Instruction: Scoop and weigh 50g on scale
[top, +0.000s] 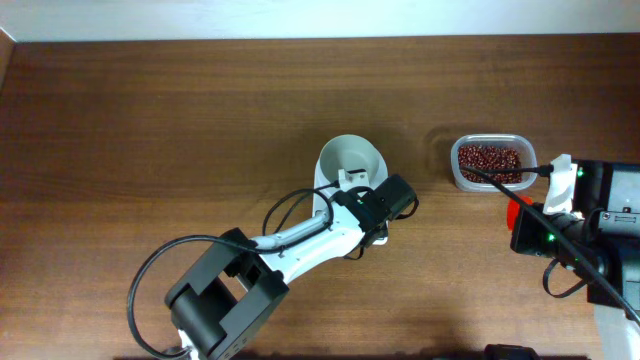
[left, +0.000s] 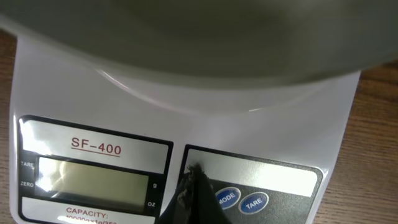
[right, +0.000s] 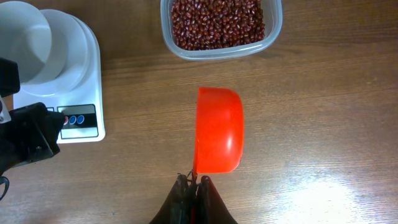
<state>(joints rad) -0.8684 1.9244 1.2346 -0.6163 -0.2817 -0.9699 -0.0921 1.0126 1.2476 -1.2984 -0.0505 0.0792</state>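
- My left hand has its fingers pressed together, holding nothing; the tips sit over the scale panel, just left of the MODE button, with the TARE button one place further right.
- The display shows no digits that I can read, so I judge the step in hand is waking or zeroing the scale with the empty bowl on top.
- To do it well I shift slightly right, come straight down on one button only, and press lightly so the scale does not slide on the worktop.
- My right hand is clamped on the handle of the red scoop, which hangs above the worktop, short of the tub.
- The beans all lie in that tub, well apart from the scale; I see none in the bowl.
- I should hold the scoop away until the display reads zero.
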